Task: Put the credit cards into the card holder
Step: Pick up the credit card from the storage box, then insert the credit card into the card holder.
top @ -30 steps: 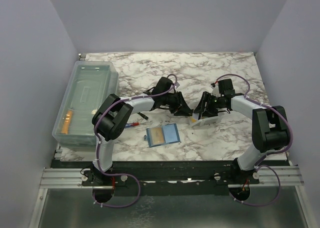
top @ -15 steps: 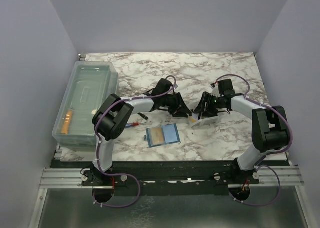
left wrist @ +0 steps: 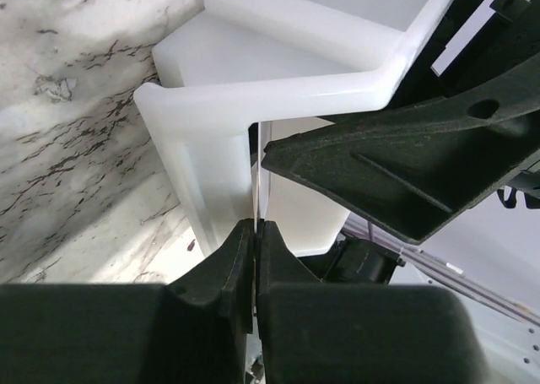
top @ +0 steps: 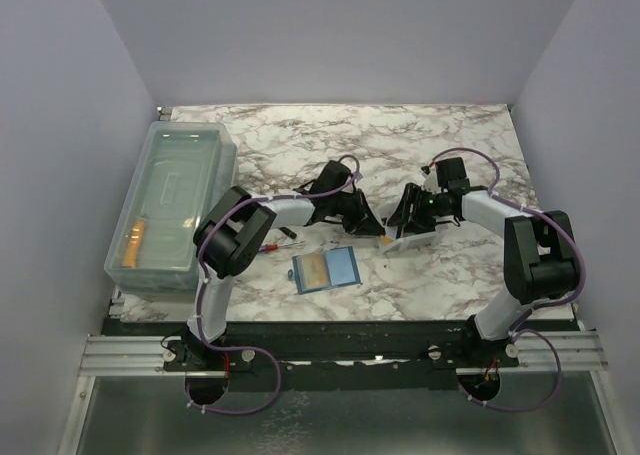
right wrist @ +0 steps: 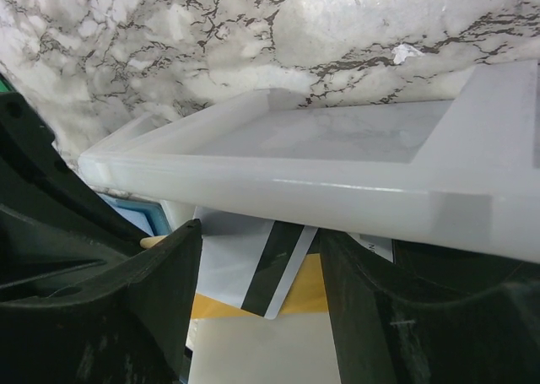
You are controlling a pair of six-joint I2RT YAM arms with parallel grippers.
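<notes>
No readable text, label, brand, number or sign in any view. White-backed plastic card (right wrist: 253, 262) with black magnetic stripe shows no legible print. Open teal-blue folding wallet (top: 327, 270), translucent plastic bin (top: 172, 200), shallow white rectangular tray (right wrist: 337, 177): no markings discernible.

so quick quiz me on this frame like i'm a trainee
1. True or false: the card holder lies closed on the table.
2. What do the left fingers pinch? A) a credit card by its edge B) a coin C) a pen
3. Which arm's fingers are open around a card?

Key: 1 false, it lies open; 2 A; 3 the right fingers.
</notes>
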